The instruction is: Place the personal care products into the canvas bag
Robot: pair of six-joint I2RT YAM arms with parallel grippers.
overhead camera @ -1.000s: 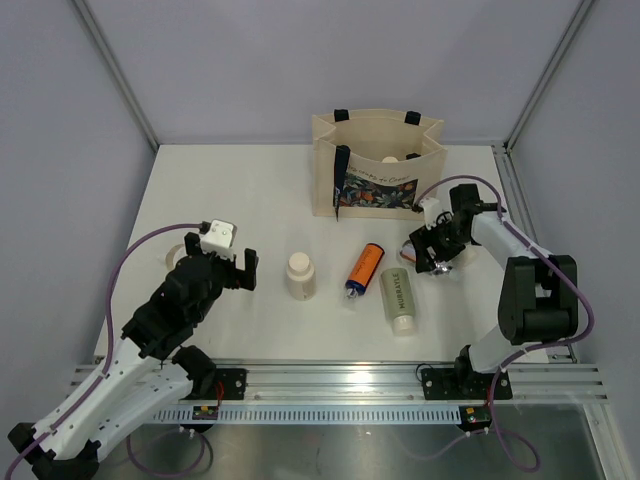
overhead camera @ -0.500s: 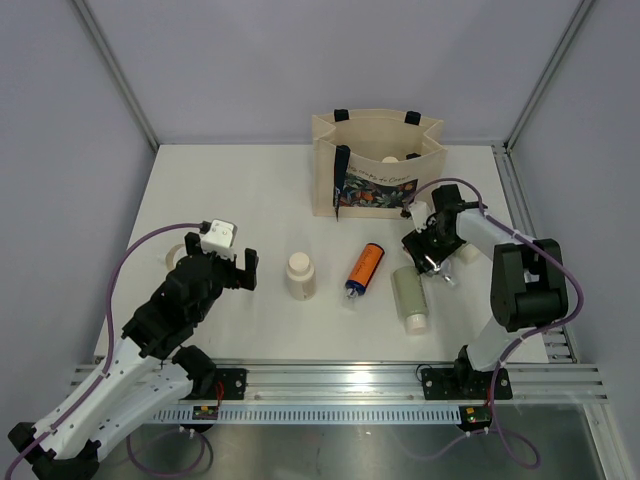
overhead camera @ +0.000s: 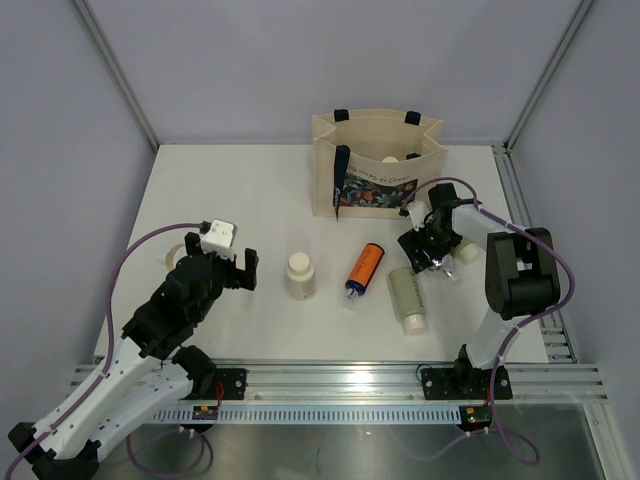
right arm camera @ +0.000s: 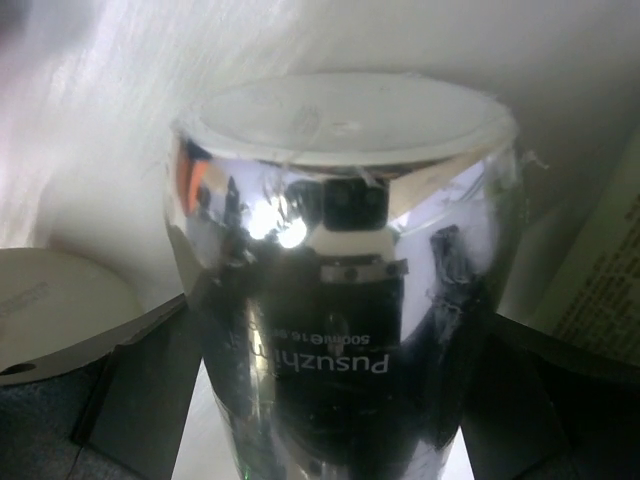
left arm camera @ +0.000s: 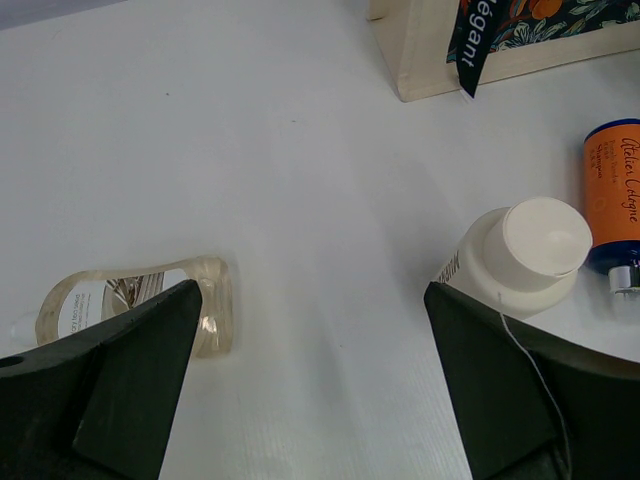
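A: White table [overhead camera: 230, 190], grey walls [overhead camera: 250, 60]. What is the biggest thing on it?

B: One bag [overhead camera: 372, 140], standing open at the far side, its printed panel facing the two arms.

A: And the grippers?

B: The left gripper [left arm camera: 312, 292] hangs over the near-left part of the table. Its jaws are spread wide with nothing between them. The right gripper [overhead camera: 428, 250] is low, just in front of the bag's right corner.

A: Is it holding anything? From above I can't make that out.

B: Its wrist camera shows it. One silver bottle [right arm camera: 340, 270] fills that view with a finger on each side, but the jaws are open, not clamped on it. I can't tell whether it is off the table.

A: What about the other bottles?

B: From above, one green bottle [overhead camera: 407, 297] lies just beside the right gripper, on the near side. One orange bottle [overhead camera: 364, 267] lies left of that. One cream bottle [overhead camera: 300, 275] sits further left, cap up. All three are outside the bag. One pale cap shows inside it.

A: Does the left wrist view add anything?

B: One clear bottle [left arm camera: 135, 300], lying on its side by the left finger. From above, the arm hides most of it.
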